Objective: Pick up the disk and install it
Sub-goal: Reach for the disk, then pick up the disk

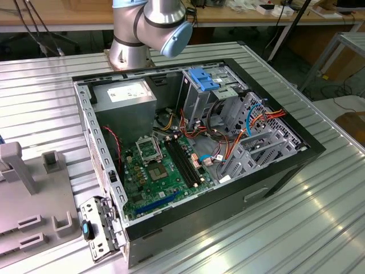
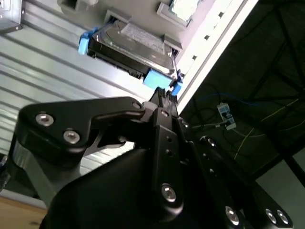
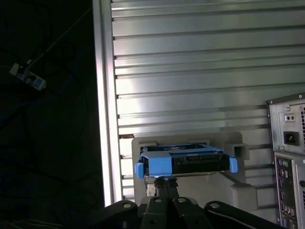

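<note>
In the exterior view the arm (image 1: pixel 151 25) rises from the far side of a ribbed metal tabletop (image 1: pixel 296 228), behind an open computer case (image 1: pixel 188 220) lying on its side. Inside the case a grey power-supply box (image 1: pixel 125 94) sits in the corner nearest the arm, a green motherboard (image 1: pixel 154 171) covers the floor, and a blue bracket (image 1: pixel 204 78) tops the grey drive cage (image 1: pixel 197 103). A grey fixture (image 1: pixel 23 188) rests on the tabletop at the exterior view's left, apart from the case. In the second wrist view the disk (image 2: pixel 133 45) sits on a grey holder (image 2: pixel 143 12) near the tabletop's edge, label face showing, with its blue rails (image 2: pixel 157 79) along the sides; the gripper (image 2: pixel 164 95) is above the disk, though whether there is contact is hard to make out. In the first wrist view the disk (image 3: pixel 190 163) is seen edge-on, resting in the same holder (image 3: pixel 238 191), with the gripper (image 3: pixel 163 183) above it; the case's rear panel (image 3: pixel 286 157) stands apart from the holder. The jaws are closed; whether they have hold of the disk, I cannot tell
</note>
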`<state>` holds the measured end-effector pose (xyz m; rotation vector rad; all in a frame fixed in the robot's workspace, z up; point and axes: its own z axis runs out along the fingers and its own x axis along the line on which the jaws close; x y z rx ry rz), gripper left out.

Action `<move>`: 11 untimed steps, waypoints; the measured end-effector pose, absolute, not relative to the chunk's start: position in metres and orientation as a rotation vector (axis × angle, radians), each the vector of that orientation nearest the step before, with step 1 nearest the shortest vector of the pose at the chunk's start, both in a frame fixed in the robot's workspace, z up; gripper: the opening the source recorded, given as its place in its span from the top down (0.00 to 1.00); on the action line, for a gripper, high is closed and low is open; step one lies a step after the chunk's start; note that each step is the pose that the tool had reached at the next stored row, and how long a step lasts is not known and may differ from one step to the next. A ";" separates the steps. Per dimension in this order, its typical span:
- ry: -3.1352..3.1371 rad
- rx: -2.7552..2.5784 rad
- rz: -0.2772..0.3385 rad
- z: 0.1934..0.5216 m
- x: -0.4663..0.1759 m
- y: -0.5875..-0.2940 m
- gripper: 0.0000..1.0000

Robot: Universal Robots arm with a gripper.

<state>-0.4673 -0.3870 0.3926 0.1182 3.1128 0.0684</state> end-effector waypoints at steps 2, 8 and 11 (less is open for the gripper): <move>3.113 0.118 0.068 0.393 -0.467 -0.387 0.89; 3.113 0.118 0.068 0.393 -0.467 -0.387 0.89; 3.113 0.108 0.068 0.393 -0.467 -0.387 0.89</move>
